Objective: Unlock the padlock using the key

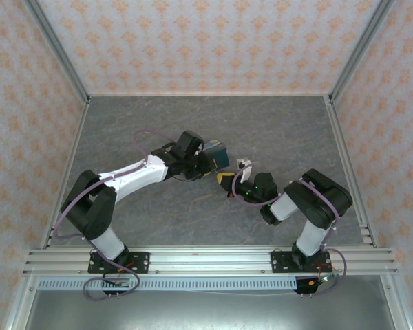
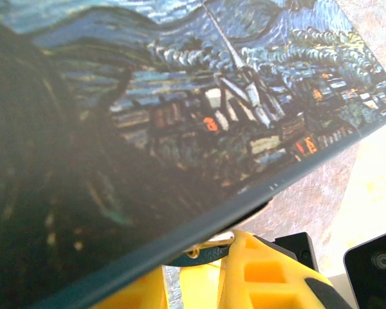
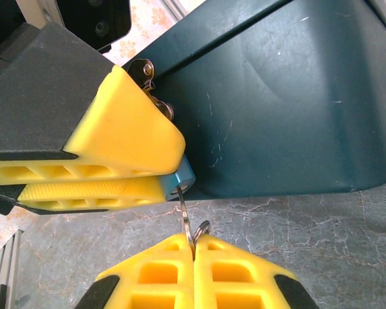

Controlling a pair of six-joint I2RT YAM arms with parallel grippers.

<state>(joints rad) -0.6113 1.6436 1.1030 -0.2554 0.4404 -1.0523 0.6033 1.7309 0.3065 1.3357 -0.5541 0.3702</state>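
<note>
silvery key (image 3: 184,215) pinched in right hand (image 3: 194,248)

Dark teal box (image 3: 289,96), its lid a swirling blue-and-yellow night-sky print; grey marbled table (image 3: 321,225); yellow, black-backed fingers on left hand (image 3: 170,172) and right hand (image 3: 194,248); teal padlock (image 3: 186,175); silver key (image 3: 186,222); pale walls (image 1: 206,41) patterned with orange flowers.

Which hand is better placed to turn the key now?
Right. The right hand is shut on the key, whose tip meets the padlock. The left hand is clamped on the padlock, so it is better kept as the brace.
</note>
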